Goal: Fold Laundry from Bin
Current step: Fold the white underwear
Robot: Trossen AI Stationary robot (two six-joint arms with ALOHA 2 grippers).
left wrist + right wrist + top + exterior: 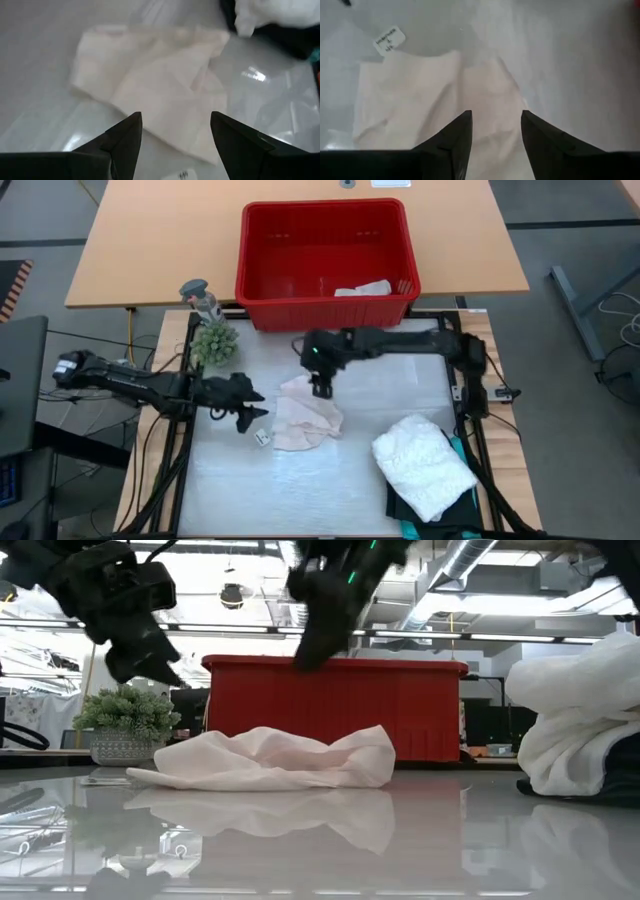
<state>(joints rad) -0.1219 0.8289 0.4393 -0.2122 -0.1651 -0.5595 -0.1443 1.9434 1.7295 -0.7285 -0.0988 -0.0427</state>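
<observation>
A crumpled cream cloth (305,420) (270,760) lies loosely heaped in the middle of the table. My right gripper (320,390) (496,116) hangs open above the cloth's far end and stands clear of it in the low view (315,645). My left gripper (250,415) (175,117) is open too. It hovers off the table to the left of the cloth and points at it. The red bin (260,290) stands behind the table's far edge with a small white cloth (365,288) on its floor.
A folded white lacy top (425,465) lies at the near right on a black garment (420,518) and a teal one (470,498). A potted plant (213,343) stands at the far left. A small white label (263,437) lies beside the cream cloth.
</observation>
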